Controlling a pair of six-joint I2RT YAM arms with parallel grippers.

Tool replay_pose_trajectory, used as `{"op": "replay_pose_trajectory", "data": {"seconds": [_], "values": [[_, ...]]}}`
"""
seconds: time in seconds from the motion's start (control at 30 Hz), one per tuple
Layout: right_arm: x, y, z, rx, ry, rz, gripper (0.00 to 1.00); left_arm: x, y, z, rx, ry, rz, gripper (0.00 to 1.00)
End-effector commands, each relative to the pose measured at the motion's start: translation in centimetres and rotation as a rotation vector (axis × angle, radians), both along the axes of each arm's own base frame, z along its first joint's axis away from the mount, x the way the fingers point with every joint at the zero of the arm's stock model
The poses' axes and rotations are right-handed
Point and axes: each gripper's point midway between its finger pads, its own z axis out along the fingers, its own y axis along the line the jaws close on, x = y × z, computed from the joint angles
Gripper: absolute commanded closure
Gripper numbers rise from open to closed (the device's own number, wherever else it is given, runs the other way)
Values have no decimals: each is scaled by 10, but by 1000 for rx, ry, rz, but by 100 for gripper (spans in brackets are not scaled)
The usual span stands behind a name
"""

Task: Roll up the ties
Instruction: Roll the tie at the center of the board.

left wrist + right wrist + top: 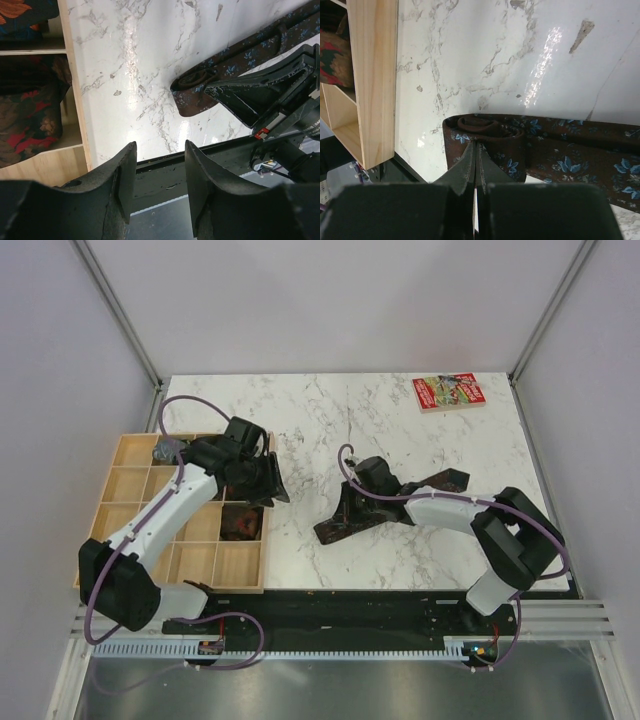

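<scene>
Brown fabric dotted with small blue flowers, the tie (445,479) lies flat on the marble table (400,430) as a long strip running diagonally, from a near-left end close to the table's front edge up toward the far right. The right gripper (476,150) sits right at that near-left end, fingers drawn together with hardly a gap, apparently pinching the first fold, where the cloth already curls over on itself. From this hand the unrolled length stretches away to the far right, so rolling has to travel along that axis, partly beneath the right arm's own wrist.

The left gripper (160,165) hovers above the right wall of the wooden tray (264,550), fingers parted and holding nothing; it is near the fold, but the right hand is the nearer. A rolled tie (240,524) already sits in a tray compartment just beside that wall.

Room is tight near the fold: the front edge lies just beside it and the tray wall stands to its left. Open marble spreads toward the far side, with the red booklet (447,392) well apart
</scene>
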Motion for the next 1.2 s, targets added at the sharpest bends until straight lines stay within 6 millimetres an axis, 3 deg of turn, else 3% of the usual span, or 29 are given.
{"op": "replay_pose_trajectory", "data": {"seconds": [0.0, 0.17, 0.43, 0.57, 0.93, 1.17], "values": [[5, -9, 4, 32, -37, 9, 100, 0, -13, 7, -94, -55, -41, 50], [5, -19, -4, 27, -26, -6, 100, -4, -28, 1, -177, -58, -63, 45], [5, -25, -14, 34, -12, -19, 100, -9, -62, -25, -180, -42, -107, 44], [3, -28, -18, 29, -6, -23, 100, -11, -82, -44, -174, -29, -120, 39], [-1, -36, -26, 24, 12, -29, 100, -13, -103, -86, -203, 28, -22, 32], [-3, -36, -27, 28, 15, -30, 100, -13, -109, -105, -248, 50, 29, 39]]}}
